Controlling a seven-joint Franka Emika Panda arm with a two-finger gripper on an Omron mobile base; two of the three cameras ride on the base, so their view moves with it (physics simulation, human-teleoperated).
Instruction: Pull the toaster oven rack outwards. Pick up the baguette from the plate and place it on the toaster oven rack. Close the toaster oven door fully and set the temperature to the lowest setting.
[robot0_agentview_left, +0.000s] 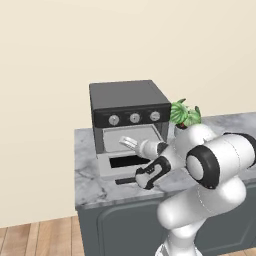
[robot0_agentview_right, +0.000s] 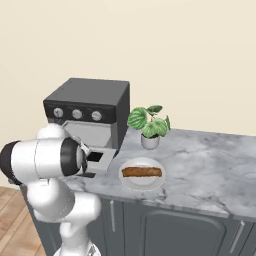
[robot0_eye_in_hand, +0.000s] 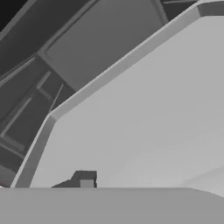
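Orange-brown baguette (robot0_agentview_right: 142, 172) lengthwise left-right across plate (robot0_agentview_right: 126, 181); gripper (robot0_agentview_left: 131, 143) fingers pressed together at rack (robot0_agentview_left: 131, 136).

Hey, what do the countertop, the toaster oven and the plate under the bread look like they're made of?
The grey veined countertop looks like polished marble, going by its darker grey veins. The dark grey boxy toaster oven seems matte painted metal, with shiny silver knobs. The round white-grey plate under the orange-brown baguette appears to be smooth glazed ceramic, though it could be plastic.
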